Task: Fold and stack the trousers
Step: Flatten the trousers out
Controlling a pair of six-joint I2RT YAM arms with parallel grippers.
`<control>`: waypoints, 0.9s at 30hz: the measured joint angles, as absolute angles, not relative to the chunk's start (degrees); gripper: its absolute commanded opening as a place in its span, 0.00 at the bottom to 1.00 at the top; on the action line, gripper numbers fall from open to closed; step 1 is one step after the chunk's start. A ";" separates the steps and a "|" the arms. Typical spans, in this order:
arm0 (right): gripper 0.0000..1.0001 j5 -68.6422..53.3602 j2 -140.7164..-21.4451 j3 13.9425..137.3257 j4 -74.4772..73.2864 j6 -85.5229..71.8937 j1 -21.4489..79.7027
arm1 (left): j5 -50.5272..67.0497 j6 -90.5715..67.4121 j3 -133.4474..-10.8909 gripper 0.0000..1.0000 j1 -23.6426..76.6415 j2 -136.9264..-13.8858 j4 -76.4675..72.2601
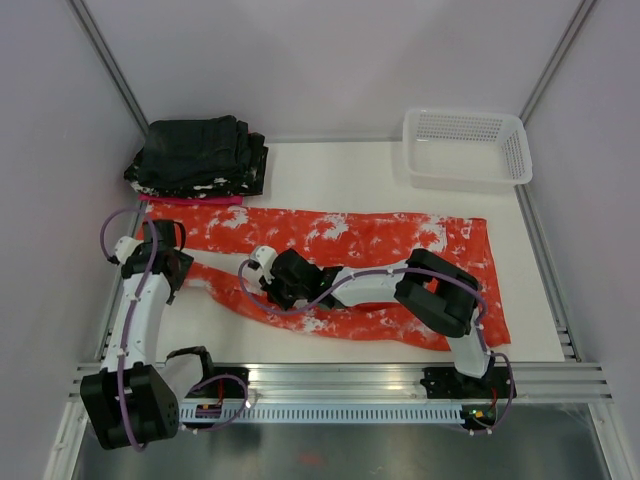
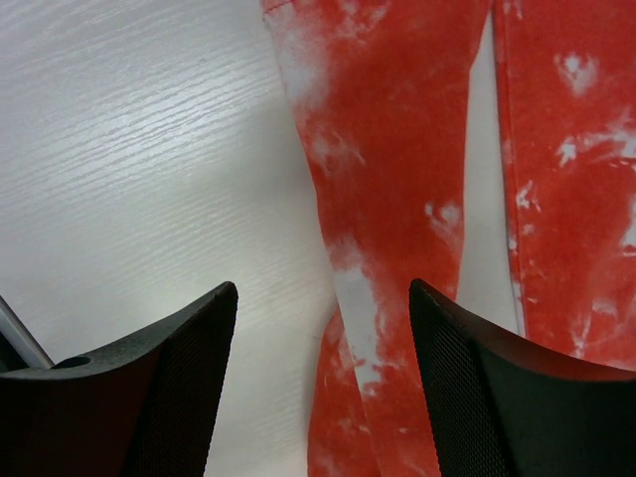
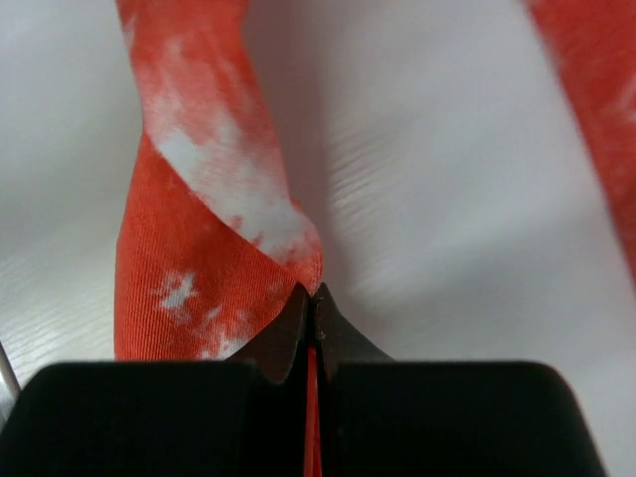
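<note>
The orange-red trousers [image 1: 350, 240] with white splotches lie spread lengthwise across the white table, legs toward the left. My right gripper [image 1: 262, 272] is shut on the near leg's edge; in the right wrist view the jaws [image 3: 315, 293] pinch a fold of orange cloth [image 3: 199, 248] with red fabric showing between them. My left gripper [image 1: 160, 245] is open at the left end of the trousers; in the left wrist view its fingers [image 2: 189, 368] stand wide apart over the table and a twisted strip of the leg [image 2: 388, 248], holding nothing.
A stack of black folded garments [image 1: 200, 157] on a pink folded cloth [image 1: 190, 201] sits at the back left. A white mesh basket [image 1: 466, 146] stands at the back right. Grey walls close both sides; a metal rail [image 1: 340, 378] runs along the near edge.
</note>
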State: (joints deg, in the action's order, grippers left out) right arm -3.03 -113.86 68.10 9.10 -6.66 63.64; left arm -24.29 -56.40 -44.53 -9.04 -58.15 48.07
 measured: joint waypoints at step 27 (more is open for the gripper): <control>0.00 -9.21 -119.35 72.58 6.68 -12.32 60.51 | -3.27 -53.32 -26.81 0.74 -12.32 -63.83 14.83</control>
